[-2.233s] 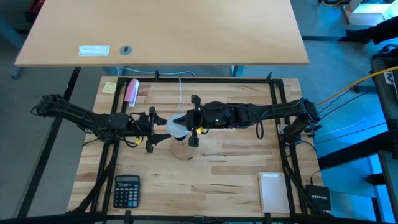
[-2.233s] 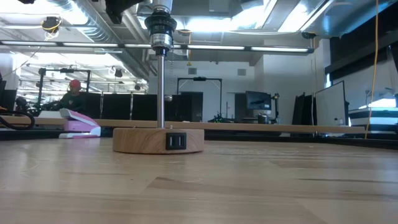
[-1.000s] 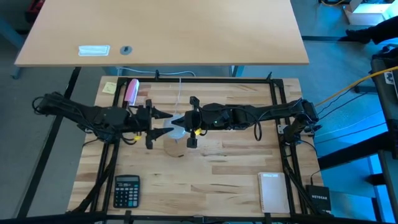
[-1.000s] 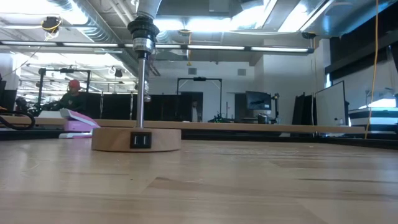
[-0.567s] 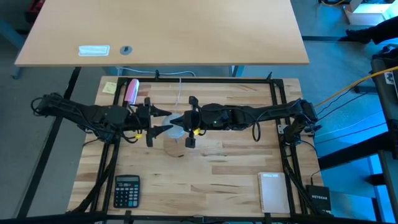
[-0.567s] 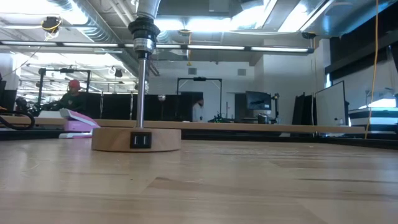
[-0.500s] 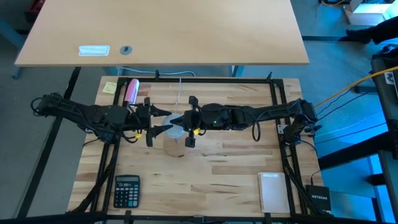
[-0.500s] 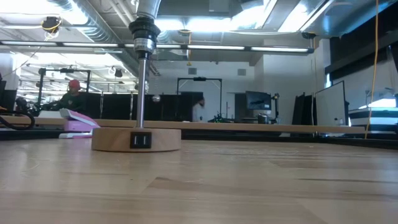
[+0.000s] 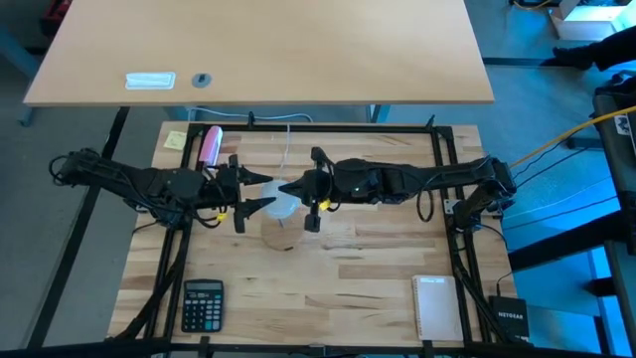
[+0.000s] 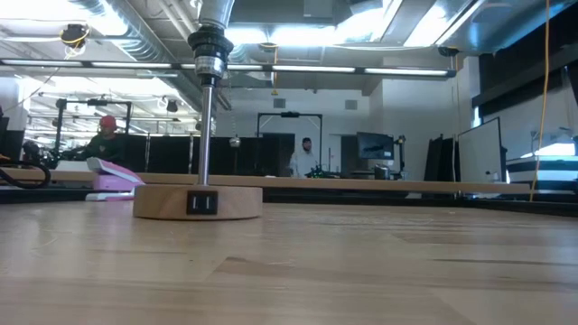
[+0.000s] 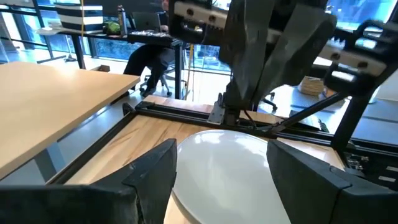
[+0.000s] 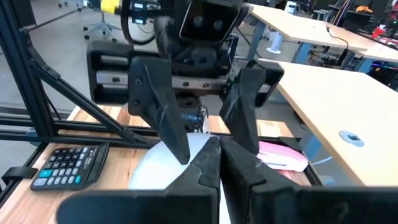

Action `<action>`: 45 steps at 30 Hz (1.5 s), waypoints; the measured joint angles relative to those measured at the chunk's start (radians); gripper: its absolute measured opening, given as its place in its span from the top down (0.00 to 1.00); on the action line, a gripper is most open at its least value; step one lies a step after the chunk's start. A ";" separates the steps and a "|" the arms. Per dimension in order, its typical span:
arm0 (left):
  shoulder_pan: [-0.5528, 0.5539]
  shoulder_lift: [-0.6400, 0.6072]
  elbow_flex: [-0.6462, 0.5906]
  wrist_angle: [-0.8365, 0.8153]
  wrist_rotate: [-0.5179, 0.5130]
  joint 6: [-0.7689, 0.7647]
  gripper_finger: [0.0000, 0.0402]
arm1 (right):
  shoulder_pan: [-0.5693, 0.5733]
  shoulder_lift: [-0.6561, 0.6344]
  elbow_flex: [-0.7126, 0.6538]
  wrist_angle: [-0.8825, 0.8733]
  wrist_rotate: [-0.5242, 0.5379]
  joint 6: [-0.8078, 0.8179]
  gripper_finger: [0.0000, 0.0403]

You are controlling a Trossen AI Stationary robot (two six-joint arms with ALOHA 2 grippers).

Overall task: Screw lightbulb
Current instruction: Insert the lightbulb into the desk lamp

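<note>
The lightbulb [image 9: 281, 207] stands upright in the black socket [image 10: 209, 50] on top of a thin pole rising from a round wooden disc [image 10: 197, 201] at mid-table. Its white globe [image 11: 221, 168] sits just below the fingers of my left gripper [image 9: 266, 194], which reaches in level from the table's left. My right gripper [image 9: 290, 187] is shut, coming in from the right, its tips [image 12: 217, 155] just above the globe's right side. I cannot tell whether they touch the globe. My left gripper has the lightbulb's round globe just below its two fingers, which are part open. The fingers come in level from the table's left. The bulb stays upright, its base down in the socket on the pole.
A calculator [image 9: 203, 303] lies near the front left and a white notebook [image 9: 435, 306] near the front right. A pink stapler [image 9: 210, 146] and a yellow note [image 9: 175, 140] lie at the back left. Black frame rails [image 9: 452, 199] border the tabletop.
My right gripper, still shut, has risen a little. The lamp and the bulb have shifted a little to the left.
</note>
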 joint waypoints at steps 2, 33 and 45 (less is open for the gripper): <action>0.000 -0.002 0.000 0.000 -0.001 -0.004 0.40 | 0.000 -0.016 0.000 -0.010 0.000 0.000 0.94; 0.000 -0.010 0.000 -0.002 -0.004 -0.014 0.40 | -0.106 0.031 -0.586 0.729 -0.259 0.035 0.34; 0.000 -0.010 0.001 -0.002 -0.003 -0.014 0.40 | -0.105 0.044 -0.585 0.867 -0.235 0.035 0.37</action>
